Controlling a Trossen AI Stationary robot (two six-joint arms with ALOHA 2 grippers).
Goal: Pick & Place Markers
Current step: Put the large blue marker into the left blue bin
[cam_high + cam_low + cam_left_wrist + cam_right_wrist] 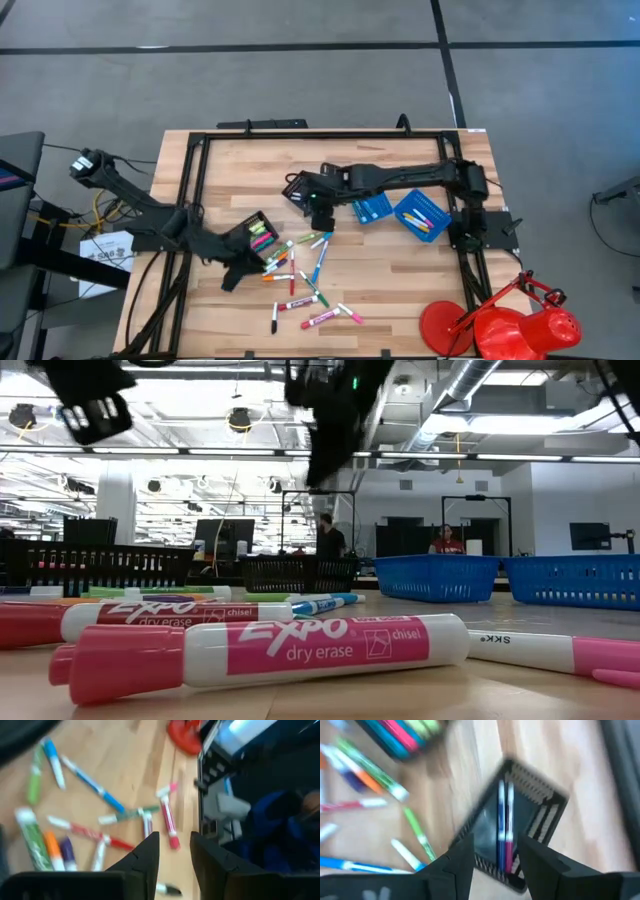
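Pale wooden plank table (400, 300) with black metal frame rails, set on a grey floor; open workshop with ceiling ducts and two people far behind, seen in the low view. Item, far left: left arm, dark, reaching in from nine o'clock; left gripper (234, 272) well above the table at about seven o'clock of centre, fingers (145, 862) spread a little apart with bare wood between them, pinching nothing. Item: small black mesh tray (258, 234) just beside that gripper, at its one o'clock, loaded with pink, green and teal markers. Item: loose markers (305, 275), short capped pens in pink, green, blue, orange, red and white, scattered on the wood from table centre toward six o'clock, some crossing one another; two pink dry-erase ones lie nearest the low camera. Item: second small black mesh tray (520, 827), at about twelve o'clock of the scatter, holding one blue and one pink marker side by side. Item: right arm, dark, stretched from three o'clock across the table; right gripper (492, 860) directly above that tray, fingers parted and gripping nothing. Item: two blue mesh baskets (398, 212) at three o'clock of centre, touching; the right one holds several markers. Item: red lamp-like object (500, 325) at the five o'clock corner.
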